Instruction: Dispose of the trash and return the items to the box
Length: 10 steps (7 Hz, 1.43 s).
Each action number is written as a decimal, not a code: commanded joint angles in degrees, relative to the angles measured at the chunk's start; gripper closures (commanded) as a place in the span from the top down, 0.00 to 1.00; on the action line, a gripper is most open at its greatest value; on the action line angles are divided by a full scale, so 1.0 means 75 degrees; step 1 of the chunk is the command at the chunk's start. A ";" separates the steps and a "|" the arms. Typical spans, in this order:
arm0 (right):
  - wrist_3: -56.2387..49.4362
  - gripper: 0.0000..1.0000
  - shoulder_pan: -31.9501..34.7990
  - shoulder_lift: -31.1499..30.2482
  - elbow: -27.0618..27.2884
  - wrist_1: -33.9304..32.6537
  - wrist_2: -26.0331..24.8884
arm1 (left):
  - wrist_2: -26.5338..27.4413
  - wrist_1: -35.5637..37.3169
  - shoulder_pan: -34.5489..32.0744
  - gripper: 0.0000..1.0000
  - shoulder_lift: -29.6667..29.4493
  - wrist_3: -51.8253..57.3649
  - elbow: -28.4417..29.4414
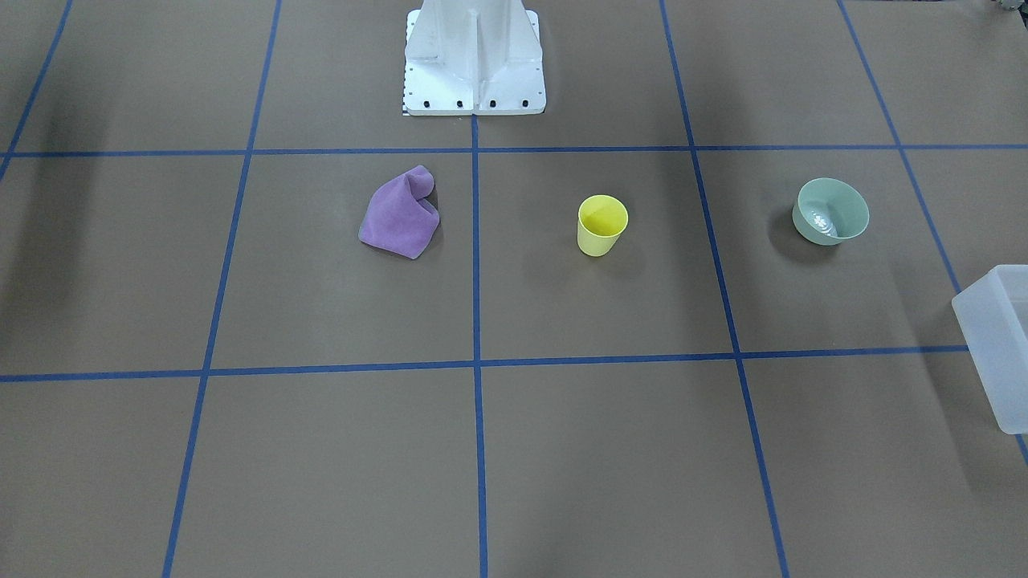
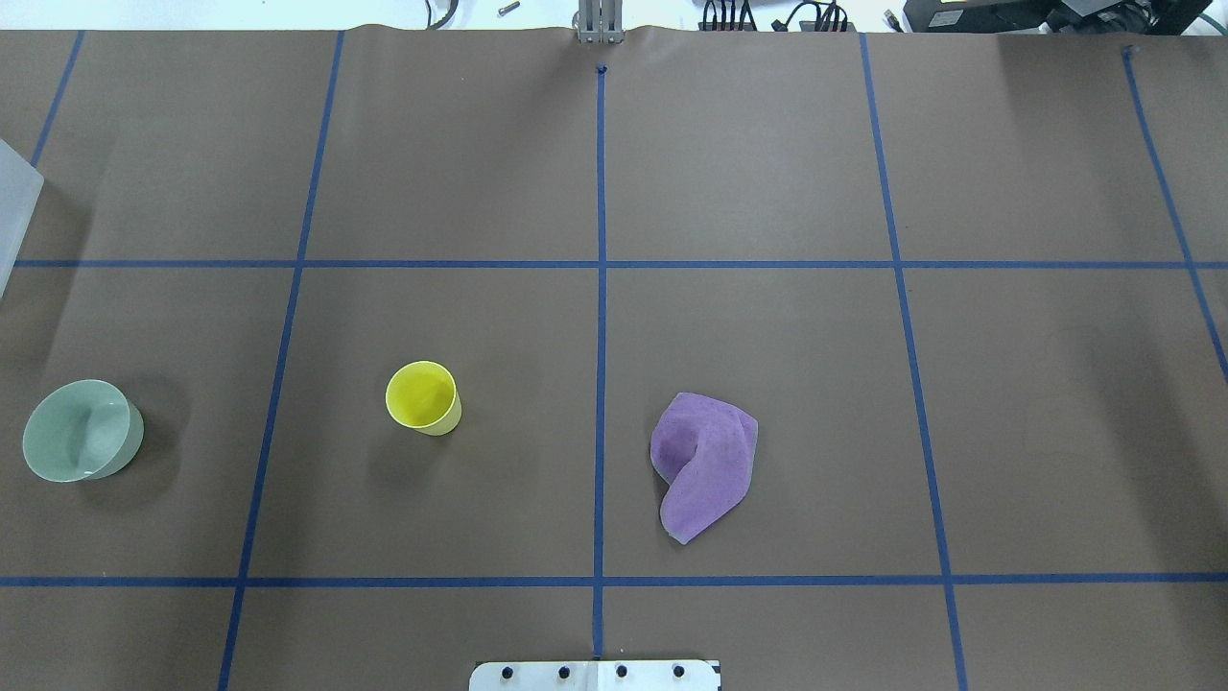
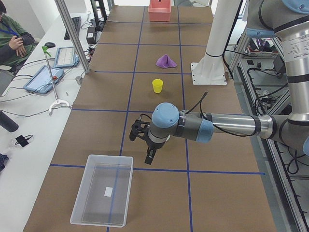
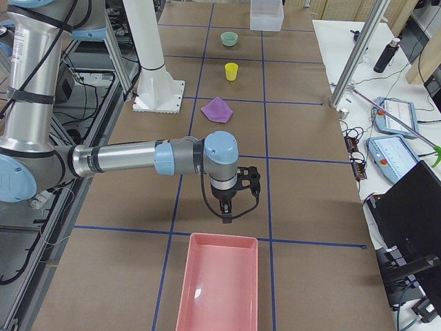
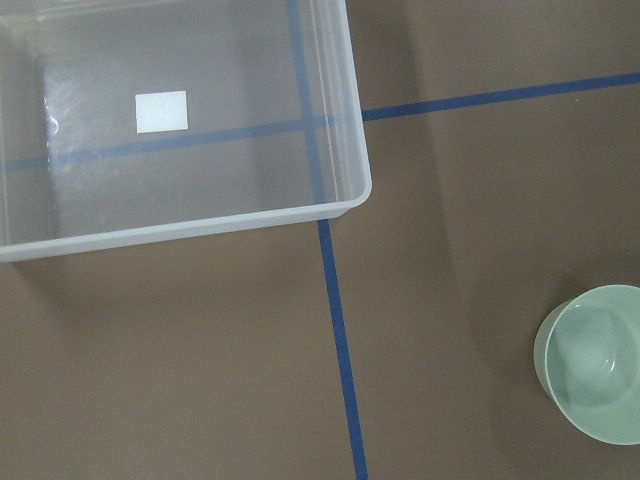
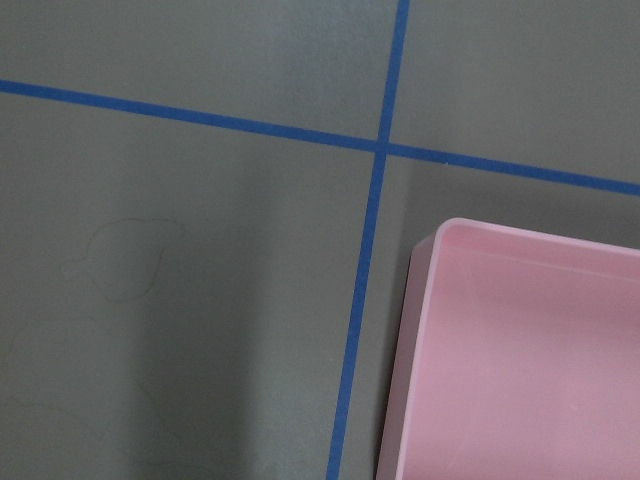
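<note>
We see a long counter (image 2: pixel 767 173) covered in brown paper. Blue tape lines (image 2: pixel 601 288) make big squares on it. Beside the counter stands a white desk (image 3: pixel 34 125) with two tablets (image 3: pixel 43 79) and a keyboard (image 3: pixel 76 24). A silver pole (image 3: pixel 72 36) rises at the counter's edge. Black cables (image 2: pixel 823 14) lie past the counter's far edge. The light is bright.

On table (image 2: pixel 767 192), left to right: frosted white plastic bin (image 3: pixel 94 208), pale-green round bowl (image 2: pixel 82 429), pale-yellow plastic cup (image 2: pixel 422 396), crumpled purple cloth (image 2: pixel 703 464), pink plastic tray (image 4: pixel 220 289), all apart.
</note>
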 commanded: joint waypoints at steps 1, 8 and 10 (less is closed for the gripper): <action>0.0022 1.00 -0.0008 0.0125 0.0677 0.0007 0.0007 | -0.0147 -0.0896 -0.0014 0.99 -0.0386 -0.0216 0.0236; 0.2249 1.00 -0.1016 0.0641 0.1208 0.0007 -0.0028 | 0.1930 -0.3629 0.4804 0.98 -0.1154 -0.8653 -0.0432; 0.2237 1.00 -0.1016 0.0630 0.1208 0.0019 -0.0063 | 0.3337 -0.3373 0.6296 0.98 -0.1883 -0.9716 -0.0433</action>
